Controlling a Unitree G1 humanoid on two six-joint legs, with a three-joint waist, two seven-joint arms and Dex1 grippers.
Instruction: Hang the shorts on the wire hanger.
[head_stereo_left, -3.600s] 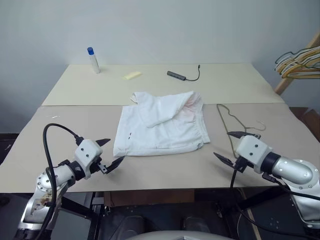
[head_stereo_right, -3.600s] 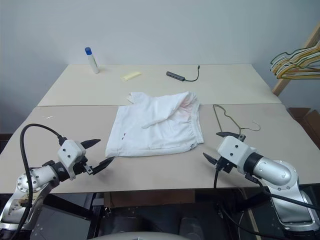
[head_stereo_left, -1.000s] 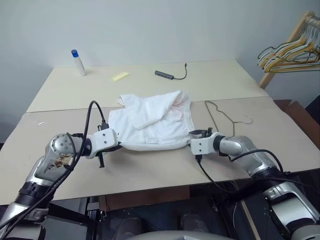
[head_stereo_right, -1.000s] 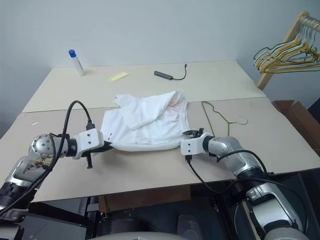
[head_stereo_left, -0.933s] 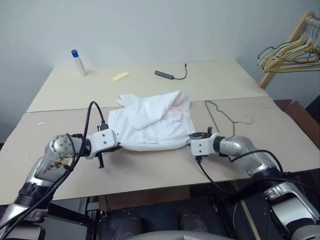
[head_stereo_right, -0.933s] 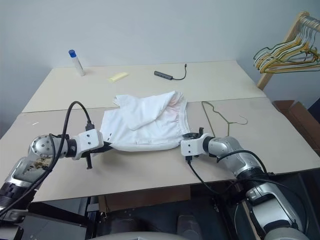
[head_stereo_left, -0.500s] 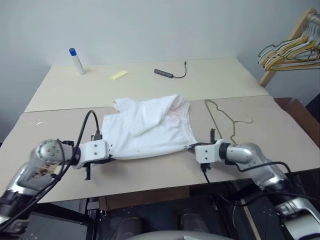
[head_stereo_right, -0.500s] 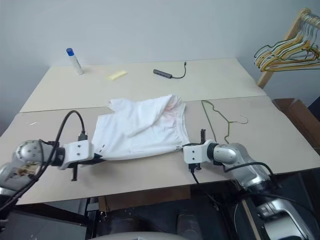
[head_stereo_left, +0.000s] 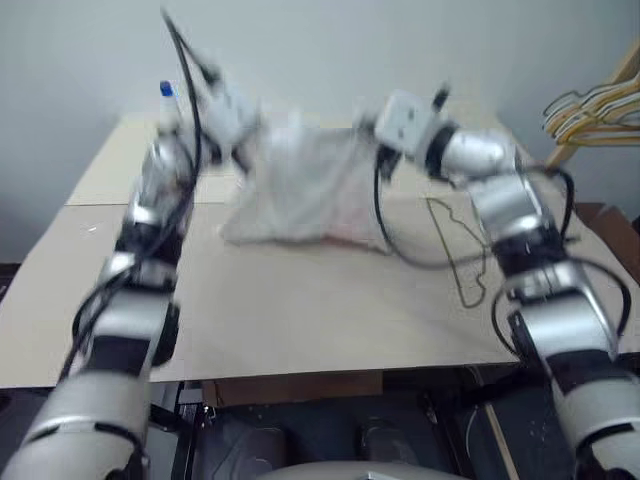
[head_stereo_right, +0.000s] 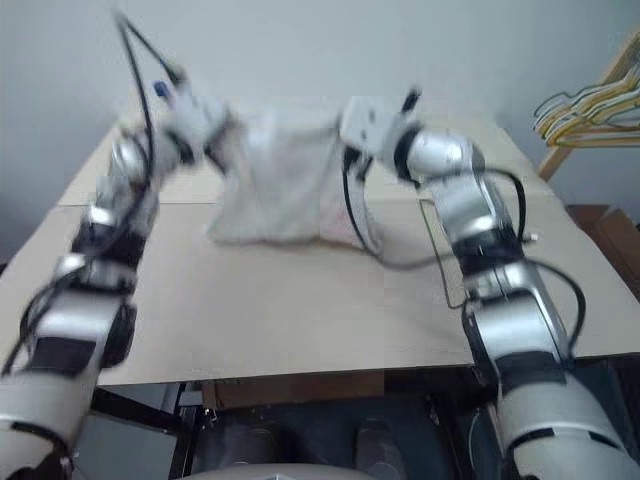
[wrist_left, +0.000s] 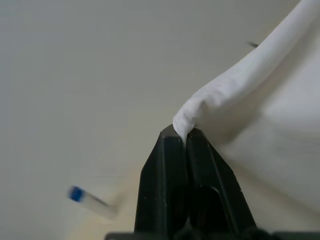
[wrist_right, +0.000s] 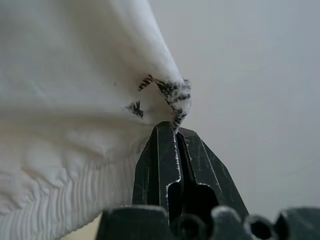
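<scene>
Shorts (head_stereo_left: 305, 185) were up off the table (head_stereo_left: 300, 310) when I looked, stretched between both arms at the far side with the bottom edge brushing the tabletop. Left gripper (wrist_left: 183, 136) was clamped tight on one corner, right gripper (wrist_right: 172, 129) pinched hard on the other, by some dark marks. Wire hanger (head_stereo_left: 462, 250) lay flat on the right, untouched. Blue-capped bottle (head_stereo_left: 167, 95) sat far left.

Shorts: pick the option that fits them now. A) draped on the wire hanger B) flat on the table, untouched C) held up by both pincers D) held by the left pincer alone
C: the shorts hang between the left pincer and the right pincer, each shut on an edge.
</scene>
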